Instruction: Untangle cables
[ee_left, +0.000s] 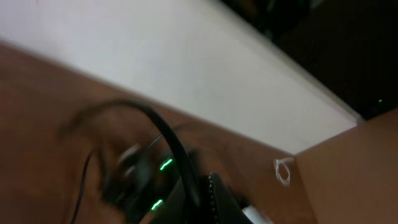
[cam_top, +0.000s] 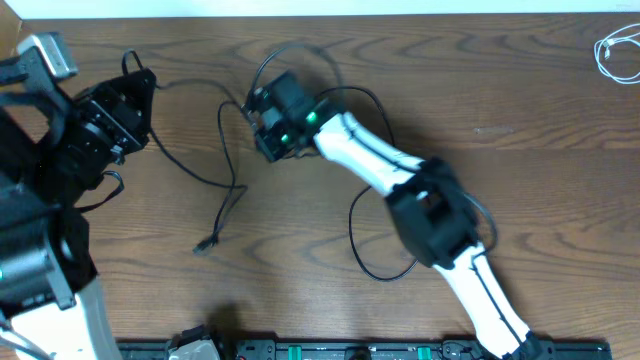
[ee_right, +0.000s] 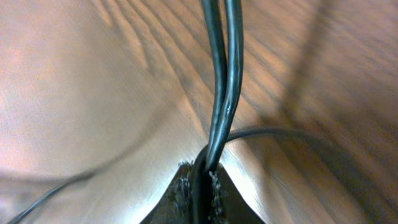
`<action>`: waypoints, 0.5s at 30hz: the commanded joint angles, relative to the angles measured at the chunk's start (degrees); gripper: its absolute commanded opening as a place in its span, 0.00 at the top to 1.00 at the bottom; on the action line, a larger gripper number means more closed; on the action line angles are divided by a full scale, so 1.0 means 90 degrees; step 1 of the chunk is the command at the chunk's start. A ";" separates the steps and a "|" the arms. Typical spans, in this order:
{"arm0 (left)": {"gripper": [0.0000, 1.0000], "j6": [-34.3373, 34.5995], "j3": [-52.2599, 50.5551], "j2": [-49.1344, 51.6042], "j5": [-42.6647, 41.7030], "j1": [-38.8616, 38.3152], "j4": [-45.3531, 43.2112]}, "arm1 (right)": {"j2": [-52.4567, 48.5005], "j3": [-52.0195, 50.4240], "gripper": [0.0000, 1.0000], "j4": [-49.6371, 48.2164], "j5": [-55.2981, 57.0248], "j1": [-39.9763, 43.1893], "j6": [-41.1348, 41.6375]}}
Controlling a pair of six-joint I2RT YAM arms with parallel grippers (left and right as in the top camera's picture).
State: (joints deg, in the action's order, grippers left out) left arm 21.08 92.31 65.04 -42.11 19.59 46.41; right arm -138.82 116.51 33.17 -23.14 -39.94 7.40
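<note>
The right gripper (ee_right: 200, 175) is squeezing the black cables (ee_right: 222, 74). Its jaws are pressed tight on two strands. The strands are running side by side, straight away from the rough grey pads (ee_right: 180, 186). It is probably holding them like this so it can pull them out of the tangle.

The black cables are stretching across to the left gripper (cam_top: 133, 80) on the left side of the desk (cam_top: 520, 150). That gripper may be holding one end in place while the other one pulls. Its jaws are dark and blurry, but they are closed together.

The black cables are thin, smooth and a little shiny. They are bending in loose loops around the middle of the desk. One is trailing toward the near side and ending in a small plug (cam_top: 205, 246).

The white cable (cam_top: 618, 50) is lying in a little bunch at the far right corner, well apart from both grippers. The desk is brown wood with wavy lines in it.
</note>
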 commanded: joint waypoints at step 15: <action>0.93 -0.1273 -0.0012 0.1574 0.0512 -0.1256 0.1911 | 0.1758 0.0085 0.96 0.1698 -0.1450 0.0559 -0.0406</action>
State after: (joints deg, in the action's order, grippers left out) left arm 12.56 92.40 76.82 -41.32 11.35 63.11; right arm -122.43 117.36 48.21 -32.18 -34.50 4.69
